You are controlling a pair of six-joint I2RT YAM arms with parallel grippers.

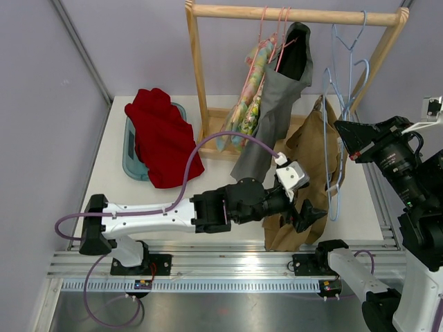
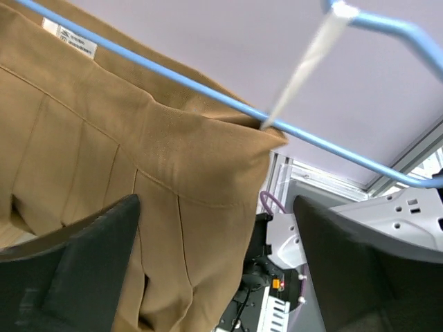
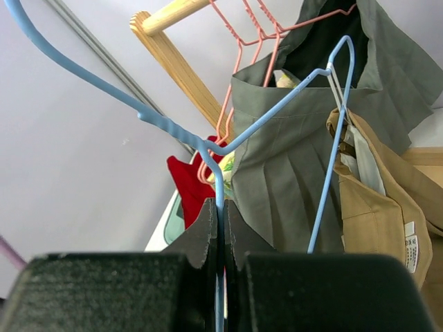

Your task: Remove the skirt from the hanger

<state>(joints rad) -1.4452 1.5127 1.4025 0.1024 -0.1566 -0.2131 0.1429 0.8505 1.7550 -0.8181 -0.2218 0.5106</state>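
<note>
Looking at left gripper (image 1: pixel 309 213) gaped wide, empty, nearest arm to the tan skirt (image 1: pixel 304 149) dead ahead, draped long-ways down off the blue hanger (image 3: pixel 219 183). Farther right, right gripper (image 3: pixel 221 228) pinched tight on that hanger's wire.

Grey garment (image 1: pixel 273 111), blue hanger (image 3: pixel 173 128) and tan skirt (image 1: pixel 306 146) crowd the wooden rack's (image 1: pixel 199 76) right side; the table's (image 1: pixel 105 181) left side holds a red garment on a teal tray.

Nothing I can see is legible: the white tag (image 2: pixel 69 39) at the waistband of the tan skirt (image 2: pixel 104 159), seen from my left wrist, carries dark print too blurred for me to read, and so does the printed label (image 3: pixel 412 243) on it seen from my right wrist
</note>
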